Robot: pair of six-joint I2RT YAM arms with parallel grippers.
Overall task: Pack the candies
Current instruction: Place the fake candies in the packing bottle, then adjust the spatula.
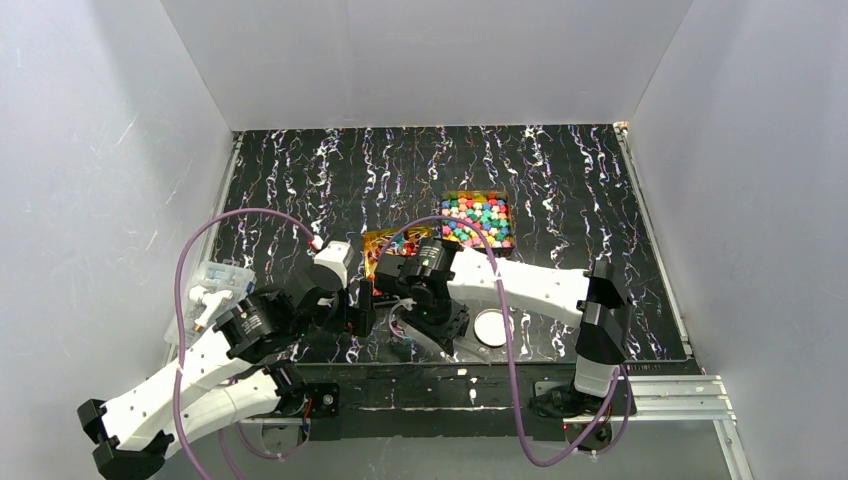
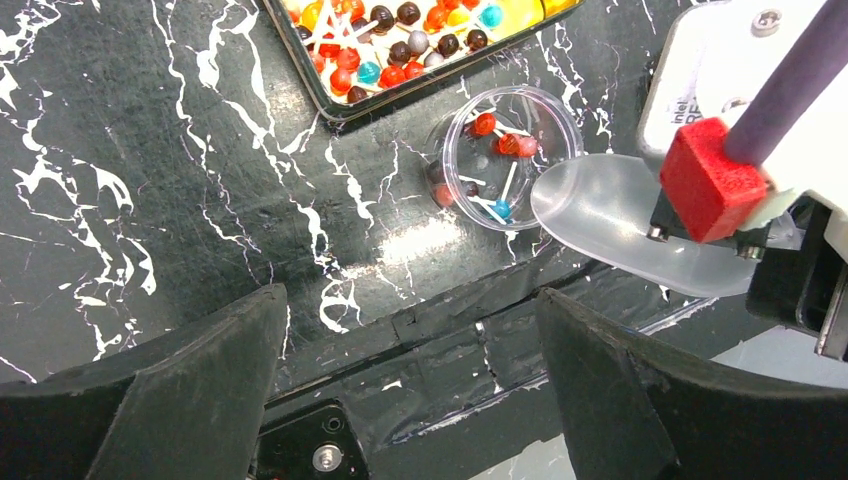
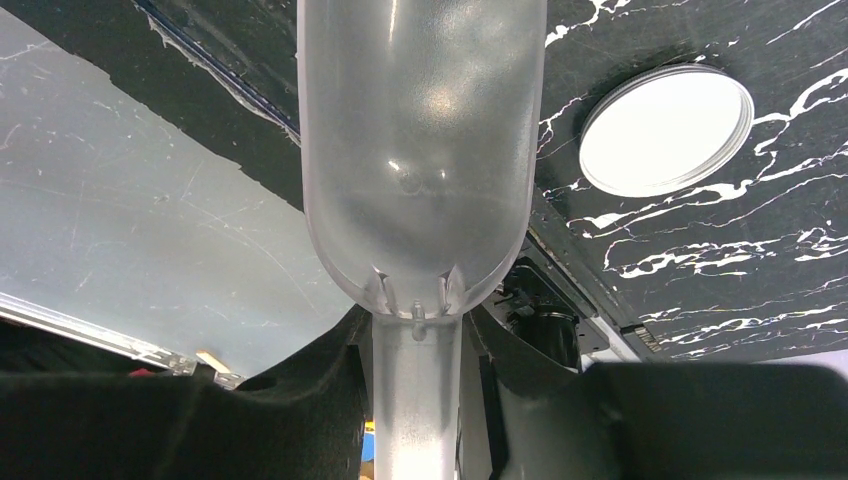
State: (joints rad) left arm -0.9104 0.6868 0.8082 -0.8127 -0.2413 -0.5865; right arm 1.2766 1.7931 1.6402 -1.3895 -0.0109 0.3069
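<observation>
Candies (image 1: 477, 220) of many colours fill a square gold tin at the middle back. More candies (image 2: 400, 45), red, orange and dark, lie in a second tin. A small clear round jar (image 2: 505, 155) stands upright on the mat with several candies in it. My right gripper (image 3: 420, 345) is shut on the handle of a clear plastic scoop (image 3: 420, 150), whose bowl looks empty and hovers just beside the jar. My left gripper (image 2: 410, 390) is open and holds nothing, high over the mat near the table's near edge, a little short of the jar.
A round white lid (image 3: 665, 130) lies flat on the black marbled mat (image 1: 560, 190), right of the right gripper (image 1: 432, 325). The second tin (image 1: 383, 247) is partly hidden by the arms. A clear plastic item (image 1: 222, 280) sits at the left edge. White walls enclose the table.
</observation>
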